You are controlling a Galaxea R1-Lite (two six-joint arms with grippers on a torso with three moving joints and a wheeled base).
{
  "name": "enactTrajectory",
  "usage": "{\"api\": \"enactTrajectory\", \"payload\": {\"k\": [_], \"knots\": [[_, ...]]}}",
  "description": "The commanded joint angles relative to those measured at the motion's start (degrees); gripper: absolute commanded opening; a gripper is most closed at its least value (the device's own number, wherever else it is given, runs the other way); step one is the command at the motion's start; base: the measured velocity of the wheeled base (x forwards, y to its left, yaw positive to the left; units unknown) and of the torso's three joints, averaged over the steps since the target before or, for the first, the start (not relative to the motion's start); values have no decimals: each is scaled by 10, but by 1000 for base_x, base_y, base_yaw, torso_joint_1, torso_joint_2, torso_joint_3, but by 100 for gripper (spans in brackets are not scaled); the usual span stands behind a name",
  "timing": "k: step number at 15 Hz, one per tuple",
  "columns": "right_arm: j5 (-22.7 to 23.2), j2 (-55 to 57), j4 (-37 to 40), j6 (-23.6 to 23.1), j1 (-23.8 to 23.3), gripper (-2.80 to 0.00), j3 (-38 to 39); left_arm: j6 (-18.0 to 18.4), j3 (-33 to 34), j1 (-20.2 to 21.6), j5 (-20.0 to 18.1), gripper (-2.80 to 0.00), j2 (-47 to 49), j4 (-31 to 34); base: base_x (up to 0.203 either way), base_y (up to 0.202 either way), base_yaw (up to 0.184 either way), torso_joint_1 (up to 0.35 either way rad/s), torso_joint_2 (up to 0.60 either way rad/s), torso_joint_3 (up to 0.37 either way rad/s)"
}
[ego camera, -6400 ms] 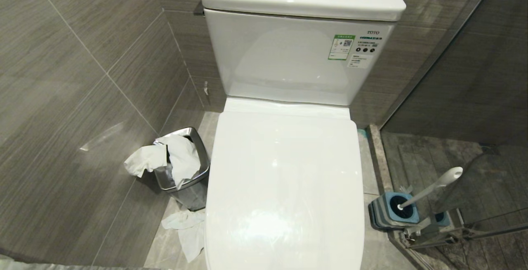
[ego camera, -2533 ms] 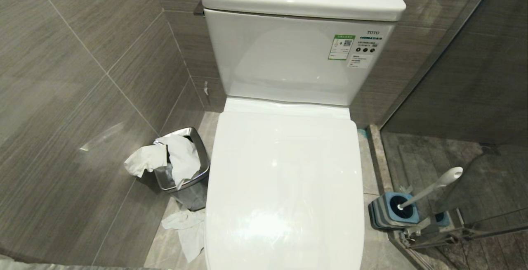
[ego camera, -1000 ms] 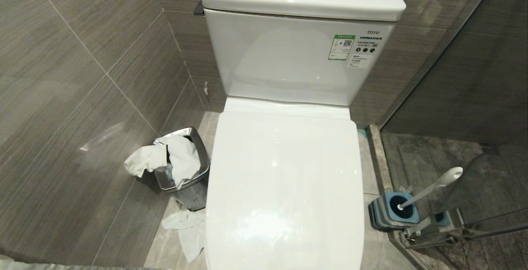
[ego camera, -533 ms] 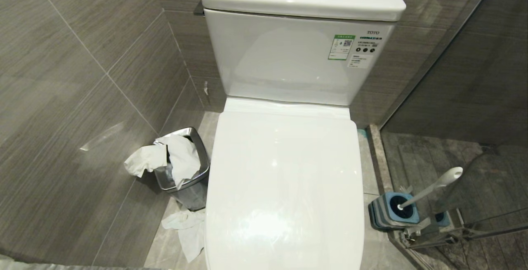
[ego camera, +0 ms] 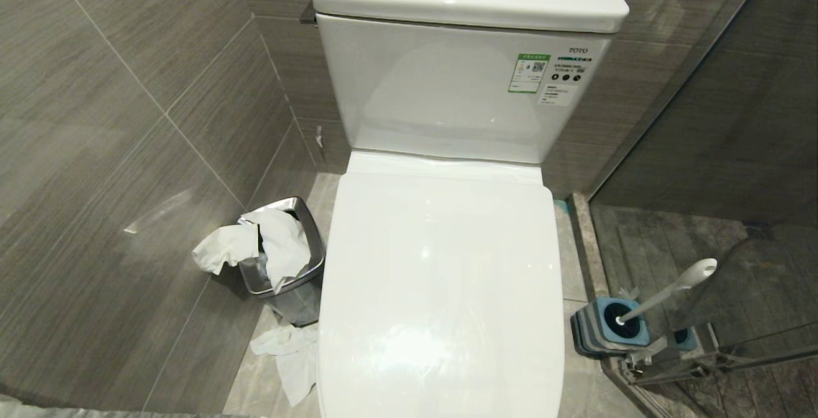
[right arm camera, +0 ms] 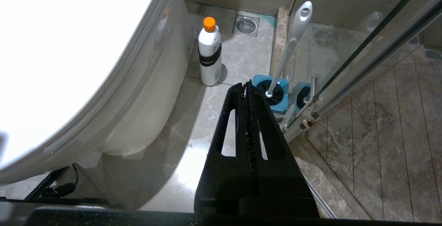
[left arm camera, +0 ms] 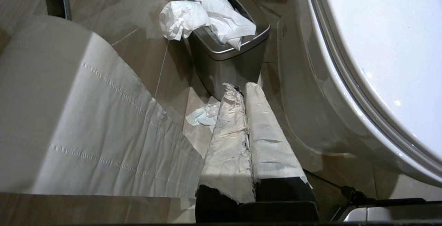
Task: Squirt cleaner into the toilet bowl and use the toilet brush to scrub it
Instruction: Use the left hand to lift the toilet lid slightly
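While the lid (ego camera: 441, 290) covers the bowl, a bin (ego camera: 287, 258) stands left and the brush (ego camera: 664, 293) right. Only the right wrist view shows a bottle (right arm camera: 210, 51); both claws (left arm camera: 241, 91) (right arm camera: 246, 85) hang clenched, empty.

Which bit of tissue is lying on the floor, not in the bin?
The crumpled tissue on the floor by the toilet base, below the steel bin; the others hang over its rim.

a tiled bathroom: toilet (ego camera: 441, 290), waste bin (ego camera: 284, 264), glass shower screen (right arm camera: 373, 56).
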Motion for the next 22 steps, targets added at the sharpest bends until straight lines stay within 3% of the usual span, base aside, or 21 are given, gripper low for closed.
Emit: {"api": "enactTrajectory", "payload": {"k": [1,3,6,15,18,22], "knots": [[0,1,0,0,0,-280,0,40,1,0,-5,-280,1,0,0,0,0,0,0,0],[0,1,0,1,0,-280,0,71,1,0,-21,-280,1,0,0,0,0,0,0,0],[0,1,0,0,0,-280,0,91,1,0,-26,-280,1,0,0,0,0,0,0,0],[0,1,0,1,0,-280,0,113,1,0,-31,-280,1,0,0,0,0,0,0,0],[0,1,0,1,0,-280,0,111,1,0,-32,-280,1,-1,0,0,0,0,0,0],[0,1,0,1,0,-280,0,55,1,0,-24,-280,1,-1,0,0,0,0,0,0]]}}
